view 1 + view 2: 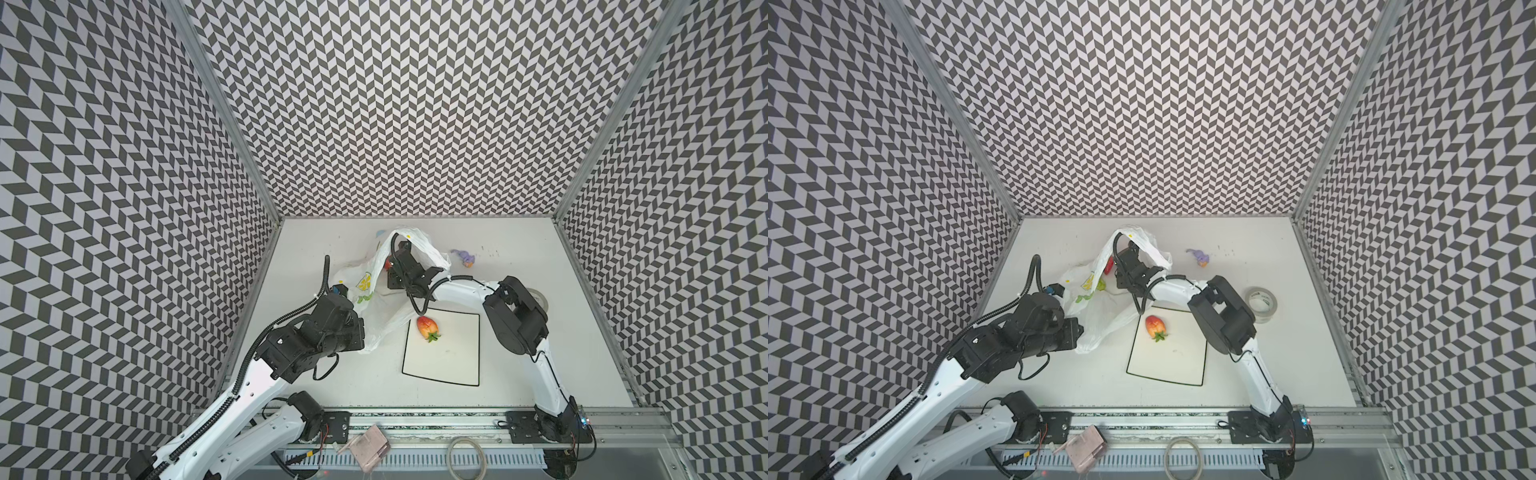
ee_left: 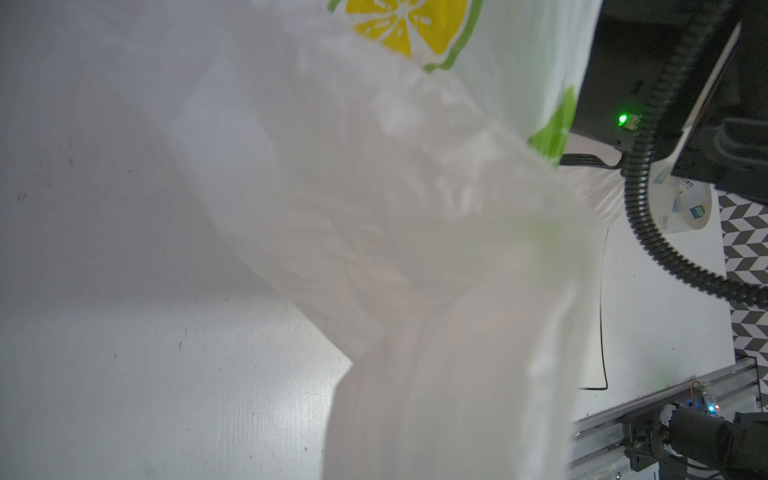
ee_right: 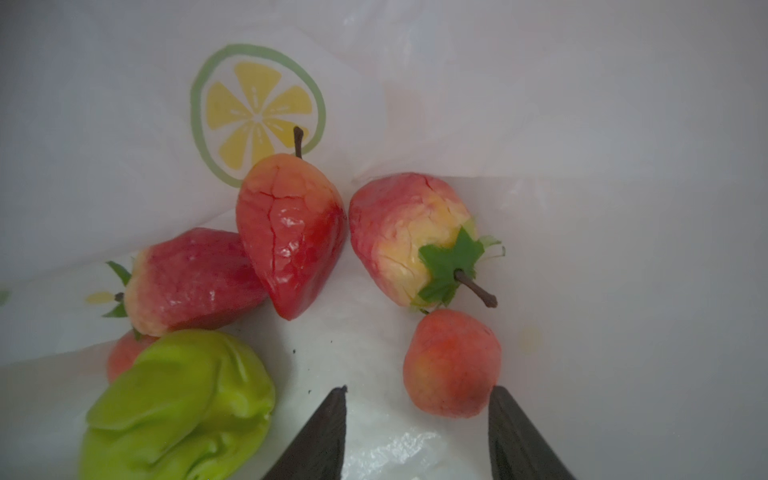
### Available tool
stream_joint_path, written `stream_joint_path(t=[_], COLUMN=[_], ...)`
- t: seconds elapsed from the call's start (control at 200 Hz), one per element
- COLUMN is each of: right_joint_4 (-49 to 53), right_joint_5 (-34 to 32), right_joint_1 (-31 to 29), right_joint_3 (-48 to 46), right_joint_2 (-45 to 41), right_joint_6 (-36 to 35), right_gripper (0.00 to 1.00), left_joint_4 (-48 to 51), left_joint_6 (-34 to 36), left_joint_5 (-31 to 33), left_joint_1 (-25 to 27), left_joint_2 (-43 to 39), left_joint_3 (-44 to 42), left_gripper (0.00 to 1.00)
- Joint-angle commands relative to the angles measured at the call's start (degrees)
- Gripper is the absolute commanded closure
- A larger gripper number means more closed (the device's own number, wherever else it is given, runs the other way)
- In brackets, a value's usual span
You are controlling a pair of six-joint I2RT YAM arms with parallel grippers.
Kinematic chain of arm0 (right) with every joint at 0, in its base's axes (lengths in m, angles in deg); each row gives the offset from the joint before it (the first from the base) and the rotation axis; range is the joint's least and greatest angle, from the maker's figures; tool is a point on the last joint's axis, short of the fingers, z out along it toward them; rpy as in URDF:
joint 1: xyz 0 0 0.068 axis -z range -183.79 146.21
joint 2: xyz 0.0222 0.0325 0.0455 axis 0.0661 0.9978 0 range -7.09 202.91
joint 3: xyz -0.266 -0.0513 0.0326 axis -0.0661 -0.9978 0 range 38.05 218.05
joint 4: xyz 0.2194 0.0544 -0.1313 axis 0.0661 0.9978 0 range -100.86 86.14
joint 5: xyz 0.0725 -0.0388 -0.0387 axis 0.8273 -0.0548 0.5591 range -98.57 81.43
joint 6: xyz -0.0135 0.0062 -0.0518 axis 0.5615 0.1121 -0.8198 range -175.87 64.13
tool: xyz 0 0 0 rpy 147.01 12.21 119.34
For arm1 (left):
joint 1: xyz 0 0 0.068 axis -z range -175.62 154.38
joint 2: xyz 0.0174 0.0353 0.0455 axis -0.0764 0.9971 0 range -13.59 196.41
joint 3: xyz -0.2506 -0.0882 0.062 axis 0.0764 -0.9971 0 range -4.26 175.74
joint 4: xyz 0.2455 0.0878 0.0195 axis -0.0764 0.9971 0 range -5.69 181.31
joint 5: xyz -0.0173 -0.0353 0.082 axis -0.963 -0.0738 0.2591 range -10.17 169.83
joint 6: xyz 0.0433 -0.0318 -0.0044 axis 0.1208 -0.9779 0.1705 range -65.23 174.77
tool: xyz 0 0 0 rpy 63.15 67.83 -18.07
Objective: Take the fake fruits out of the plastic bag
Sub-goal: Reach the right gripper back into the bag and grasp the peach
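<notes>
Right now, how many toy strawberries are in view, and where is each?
4. One strawberry lies on the plate. Three lie inside the plastic bag: one beside the green fruit, one in the middle, one by the round orange fruit. Folds may hide more.

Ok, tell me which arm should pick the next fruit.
Right. The right hand, open, is inside the bag beside a round fruit; the left hand is shut on the bag, holding it up.

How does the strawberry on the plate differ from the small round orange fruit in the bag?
The strawberry lies out on the plate; the round fruit sits inside the plastic bag. The strawberry is pointed with green leaves; the round fruit is plain and leafless. Both are reddish toy fruits.
</notes>
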Motion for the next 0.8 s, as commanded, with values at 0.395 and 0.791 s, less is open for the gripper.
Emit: stream_joint_path(t=[0.395,0.791], right_joint_4=[0.75,1.84], right_joint_5=[-3.5,-2.76], right_joint_1=[0.21,0.39], right_joint_3=[5.34,9.08], right_joint_2=[7.08,8.96], right_joint_6=[2.11,-0.33], right_gripper=[0.51,0.64], left_joint_4=[1.27,1.16], left_joint_6=[0.99,-0.3], left_joint_5=[-0.61,0.32], left_joint_1=[-0.11,-0.12], left_joint_2=[-0.24,-1.7], left_joint_3=[0.24,-0.74], left_gripper=[1.0,1.0])
